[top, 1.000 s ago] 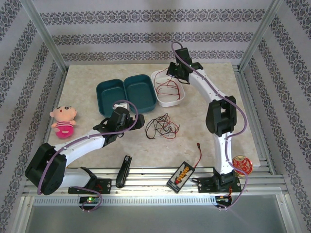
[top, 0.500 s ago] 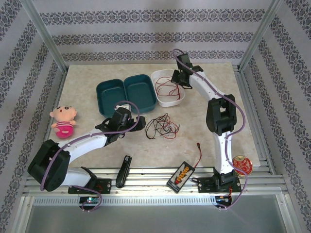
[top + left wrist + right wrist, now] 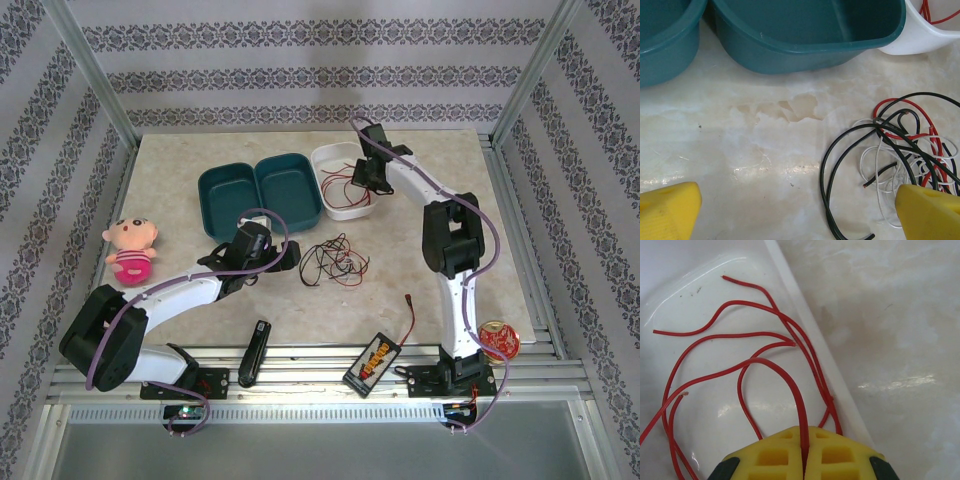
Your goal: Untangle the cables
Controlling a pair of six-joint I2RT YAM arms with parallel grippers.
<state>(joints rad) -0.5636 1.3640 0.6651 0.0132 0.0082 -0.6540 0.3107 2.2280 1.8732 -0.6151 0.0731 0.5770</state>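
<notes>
While several thin red wires [image 3: 765, 355] lay in loose loops inside the white oval plastic tub [image 3: 700, 275] at the far middle of the bench, the rest of the cables formed a small knot of black, white and red wires [image 3: 335, 262] at the bench's centre, near of the tubs. The right arm's fingers [image 3: 775, 457] were pressed together, pinching one of those thin red wires above the tub's right side. The left arm's fingers [image 3: 927, 212] were spread wide and held nothing, low over the bench with the knot just beside the right-hand one.

These wires looked very light, limp and smooth-skinned. A pull on one would probably drag the others along, and a loose pinch might slip. The best hold seemed to be the outer black loop [image 3: 827, 165] on the knot's left side, or its free end nearby, rather than the crossed middle.

Two teal plastic tubs [image 3: 260, 190] stood left of the white one, touching it. The pale marble-patterned bench [image 3: 180, 160] looked flat and glossy, so it would give little grip. A pink plush doll [image 3: 131, 250] sat at the left. A black-and-yellow box [image 3: 372, 358] and a black folded tool [image 3: 254, 352] lay at the near edge, and a red tin [image 3: 497, 338] sat at the near right. Striped patterned wallpaper and an aluminium frame enclosed the space.
</notes>
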